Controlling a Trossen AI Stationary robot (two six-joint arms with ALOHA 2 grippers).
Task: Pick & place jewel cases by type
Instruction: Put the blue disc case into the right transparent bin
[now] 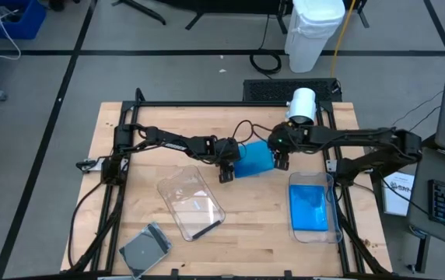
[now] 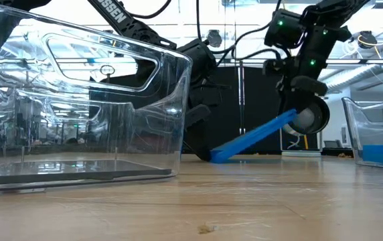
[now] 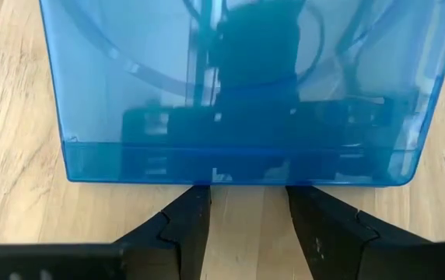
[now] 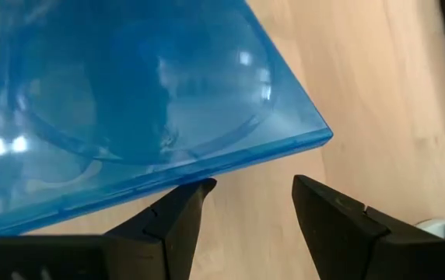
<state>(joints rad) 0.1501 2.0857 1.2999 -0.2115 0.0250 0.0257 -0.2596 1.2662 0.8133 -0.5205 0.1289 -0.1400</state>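
A bright blue jewel case (image 1: 254,159) lies tilted at the table's middle, between my two grippers. Its left edge (image 2: 213,155) is on the wood and its right edge is raised. My left gripper (image 1: 226,173) stands open at the low edge (image 3: 247,190). My right gripper (image 1: 282,161) is open at the raised edge (image 4: 250,187), with bare table showing between its fingers. A grey jewel case (image 1: 146,249) lies flat near the front left. No jewel case lies in the middle clear tub (image 1: 191,204). My left gripper sets both open fingertips (image 3: 195,198) against the blue case's low left edge (image 3: 246,167), slanting down from the table's left. That edge rests on the table. My right gripper has one fingertip (image 4: 195,190) under the case's raised right edge (image 4: 168,177), while the other finger stands free beside the corner. The fingers slant down from the table's right. The case leans up from the table onto that finger.
A second clear tub (image 1: 313,206) at the right front holds blue cases. The middle tub stands close in front of the low camera (image 2: 78,114). Bare wood lies along the near edge. A white bin (image 1: 313,31) stands beyond the table's far edge.
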